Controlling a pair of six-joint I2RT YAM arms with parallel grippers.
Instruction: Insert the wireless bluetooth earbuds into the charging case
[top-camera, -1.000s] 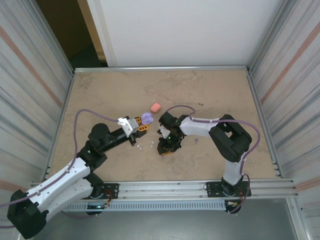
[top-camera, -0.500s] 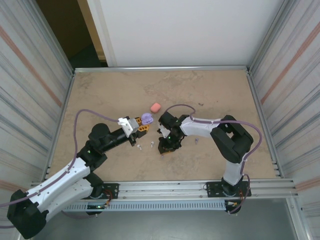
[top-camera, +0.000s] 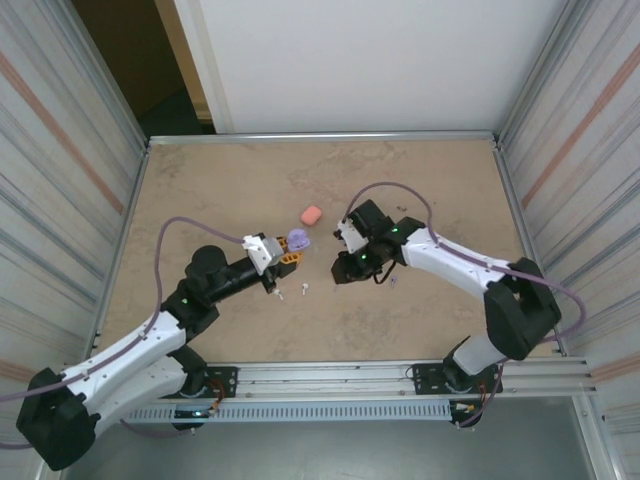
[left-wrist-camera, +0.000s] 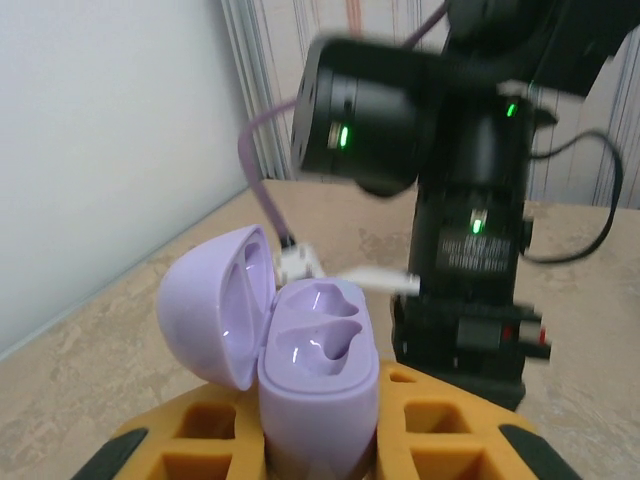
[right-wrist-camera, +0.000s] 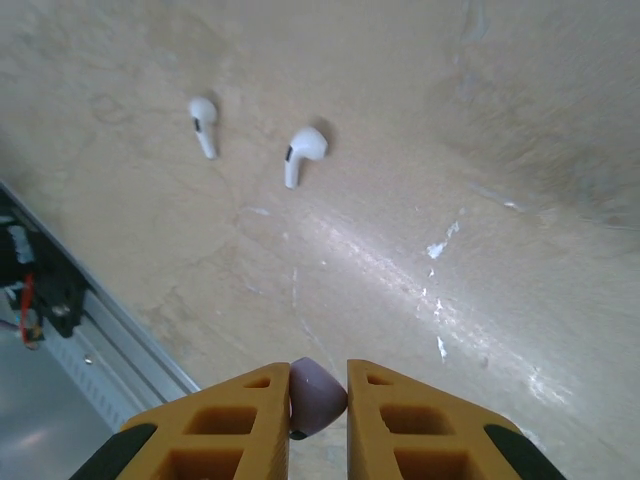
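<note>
The orange ribbed fingers (right-wrist-camera: 250, 425) of the right gripper (right-wrist-camera: 318, 380) pinch a small rounded purple earbud (right-wrist-camera: 317, 402) from both sides; its stem is hidden. Beneath it, on the tan marbled tabletop (right-wrist-camera: 470, 140), a white stemmed earbud (right-wrist-camera: 203, 125) and a second white earbud (right-wrist-camera: 300, 153) lie loose, a little apart.

The left gripper (left-wrist-camera: 320, 425) is clamped on the base of a glossy lilac pebble-shaped charging case (left-wrist-camera: 318, 350). Its hinged lid (left-wrist-camera: 215, 300) is swung open to the left and both moulded wells are bare. Seen from above, the right gripper hangs just right of this case, not over it. A closed coral-pink case (top-camera: 311, 214) lies farther back on the table.

The step in hand looks like ferrying the purple bud to its matching case. The next move calls for bringing it leftward over a well, turning the stem to match the hollow, lowering gently, then letting go while the left arm holds steady.
</note>
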